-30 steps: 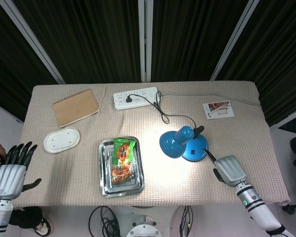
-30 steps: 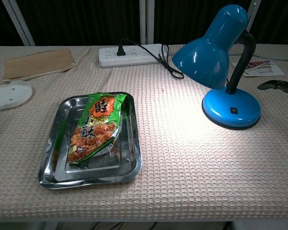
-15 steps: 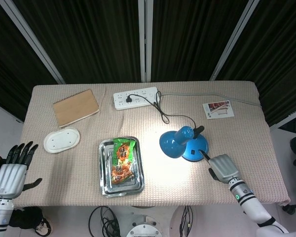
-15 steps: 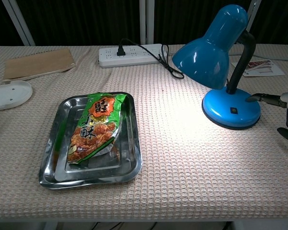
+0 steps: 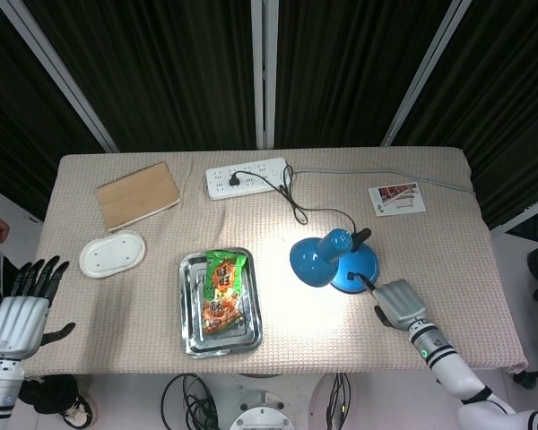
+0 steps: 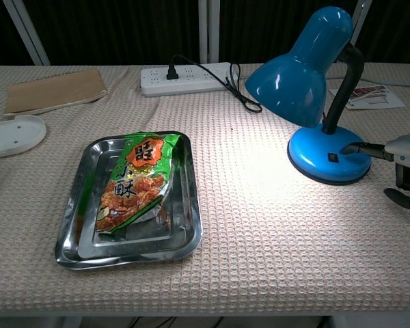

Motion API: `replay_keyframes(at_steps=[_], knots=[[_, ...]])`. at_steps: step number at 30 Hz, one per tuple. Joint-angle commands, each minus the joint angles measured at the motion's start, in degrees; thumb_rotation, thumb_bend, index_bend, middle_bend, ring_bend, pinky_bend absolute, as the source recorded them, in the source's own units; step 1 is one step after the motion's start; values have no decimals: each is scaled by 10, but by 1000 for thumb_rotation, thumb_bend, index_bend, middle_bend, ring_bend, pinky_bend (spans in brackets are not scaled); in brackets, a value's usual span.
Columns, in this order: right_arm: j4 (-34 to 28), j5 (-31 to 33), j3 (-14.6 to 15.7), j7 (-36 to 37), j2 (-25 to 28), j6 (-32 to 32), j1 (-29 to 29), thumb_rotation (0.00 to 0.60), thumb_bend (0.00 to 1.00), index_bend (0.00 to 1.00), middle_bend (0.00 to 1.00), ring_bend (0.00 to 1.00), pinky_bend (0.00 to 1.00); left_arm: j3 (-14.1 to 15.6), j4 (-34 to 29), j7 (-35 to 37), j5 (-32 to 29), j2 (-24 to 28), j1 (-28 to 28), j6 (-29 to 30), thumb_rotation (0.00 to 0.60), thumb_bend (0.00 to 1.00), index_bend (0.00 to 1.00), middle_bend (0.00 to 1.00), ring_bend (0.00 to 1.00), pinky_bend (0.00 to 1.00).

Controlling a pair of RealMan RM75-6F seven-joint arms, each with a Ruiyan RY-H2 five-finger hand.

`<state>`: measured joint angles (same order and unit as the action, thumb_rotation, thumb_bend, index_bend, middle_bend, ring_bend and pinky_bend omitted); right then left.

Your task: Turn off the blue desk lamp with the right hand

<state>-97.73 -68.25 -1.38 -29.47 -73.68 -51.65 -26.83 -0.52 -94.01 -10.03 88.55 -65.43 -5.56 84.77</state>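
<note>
While the blue desk lamp (image 5: 334,261) throws a bright patch on the cloth, the steel tray (image 5: 191,331) near the table's front holds one green snack packet (image 5: 222,292), lying lengthwise and filling most of it. Left of the tray sits a white oval dish (image 5: 112,253), looks like nothing in it, and behind that a brown notebook (image 5: 138,194). A white power strip (image 5: 247,176) lies by the back edge with the lamp's cord plugged in, and a small card (image 5: 396,198) is off at the back right.

The lamp stands right of centre, shade tipped down toward the tray. The right hand (image 5: 398,305) is just beside its round base, one dark finger (image 6: 362,148) stretched out and touching the base top near the switch (image 6: 333,158), holding nothing. The left hand (image 5: 22,306) hangs off the table's front-left corner, fingers spread, holding nothing. Bare cloth lies between tray and lamp.
</note>
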Motion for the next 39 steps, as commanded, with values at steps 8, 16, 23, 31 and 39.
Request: replay_keyframes(at_steps=[8, 16, 23, 31, 39], knots=[[-3, 24, 6, -11, -9, 5, -17, 600, 503, 0, 1000, 927, 816, 0, 3, 5, -2, 2, 1, 0, 600, 0, 0, 0, 0, 0], [0, 50, 11, -19, -12, 8, -29, 600, 484, 0, 1000, 927, 814, 1, 8, 12, -3, 2, 2, -2, 600, 0, 0, 0, 0, 0], [4, 73, 11, 15, -13, 33, -39, 600, 477, 0, 1000, 927, 814, 1, 10, 15, -6, 2, 2, -3, 600, 0, 0, 0, 0, 0], [23, 76, 1, 107, -3, 88, -54, 600, 477, 0, 1000, 927, 814, 0, 9, 14, -8, 4, 1, -4, 600, 0, 0, 0, 0, 0], [30, 43, 0, 163, 9, 92, -54, 600, 477, 0, 1000, 927, 814, -1, 7, 11, -11, 4, 0, -6, 600, 0, 0, 0, 0, 0]])
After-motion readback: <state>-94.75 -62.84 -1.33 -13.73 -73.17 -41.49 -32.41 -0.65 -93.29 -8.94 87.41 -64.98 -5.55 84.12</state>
